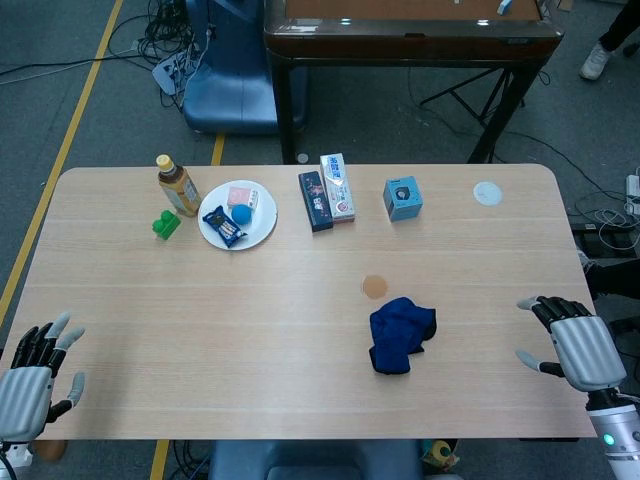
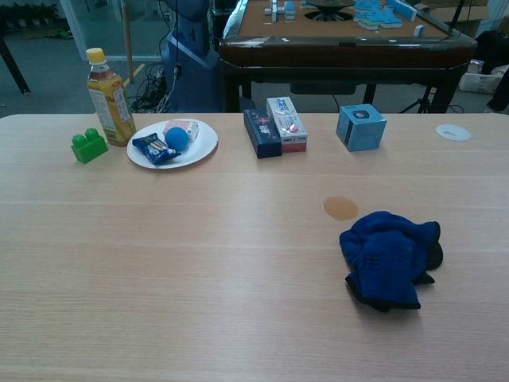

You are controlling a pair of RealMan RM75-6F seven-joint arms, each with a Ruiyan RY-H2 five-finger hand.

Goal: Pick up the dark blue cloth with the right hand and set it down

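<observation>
Wide light wooden table (image 1: 300, 300), seen from above and from chest height

Dark blue cloth (image 1: 401, 334) crumpled in a heap on the right half of the table, lying free, touched by no hand; just beyond it a small round brown spot (image 1: 375, 286) on the wood

Right hand (image 1: 572, 344) at the right edge of the table, well apart from the cloth, fingers spread and holding nothing; visible only from the head camera

Left hand (image 1: 35, 370) at the near left corner, also released, fingers apart, nothing in it

White plate (image 1: 262, 222) at the far left part, carrying a blue ball (image 1: 241, 213), a dark blue snack packet (image 1: 223, 227) and a pinkish pack (image 1: 243, 195)

Yellow-capped tea bottle (image 1: 177, 185) upright just left of the plate, with a green toy block (image 1: 166, 224) beside it

Two flat boxes near the far middle, one dark (image 1: 315, 200) and one white with red (image 1: 337, 186), side by side and touching

Light blue cube box (image 1: 402, 198) more to the right, then a small white round disc (image 1: 487, 193) near the far right corner
</observation>
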